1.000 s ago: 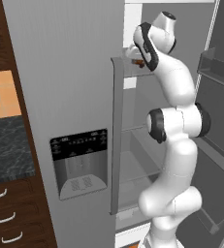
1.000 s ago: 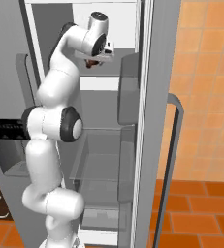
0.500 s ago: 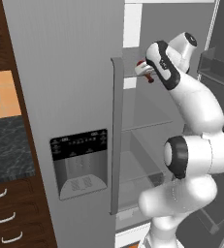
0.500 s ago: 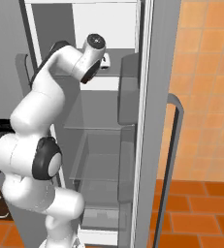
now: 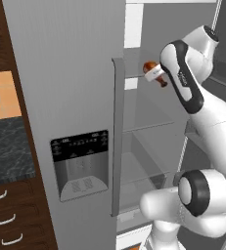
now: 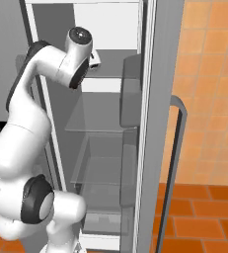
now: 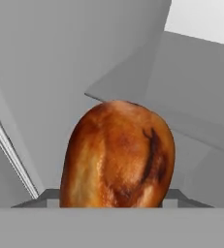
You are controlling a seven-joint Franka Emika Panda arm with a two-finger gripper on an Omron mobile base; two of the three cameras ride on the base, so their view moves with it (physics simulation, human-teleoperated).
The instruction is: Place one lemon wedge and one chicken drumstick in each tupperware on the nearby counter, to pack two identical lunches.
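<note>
My gripper (image 5: pixel 156 74) is shut on a browned chicken drumstick (image 5: pixel 150 69), held high in front of the open fridge's upper shelf. In the hand view the drumstick (image 7: pixel 117 155) looms large between the fingers and hides their tips. From the right base view the white hand (image 6: pixel 94 59) shows past the arm's upper link, by the top shelf. The black-and-grey marbled counter (image 5: pixel 7 151) lies left of the fridge, over dark brown drawers (image 5: pixel 7 222). Both tupperware are out of view.
The fridge's closed left door carries a water dispenser (image 5: pixel 80 163) and a tall handle (image 5: pixel 117 136). Glass shelves (image 6: pixel 100 118) and a drawer sit inside. The open right door (image 6: pixel 152 123) with its handle (image 6: pixel 177 148) stands beside the arm, against an orange tiled wall.
The hand has drawn down and to the right in the left base view with the drumstick still in it. The elbow has swung low and outward.
</note>
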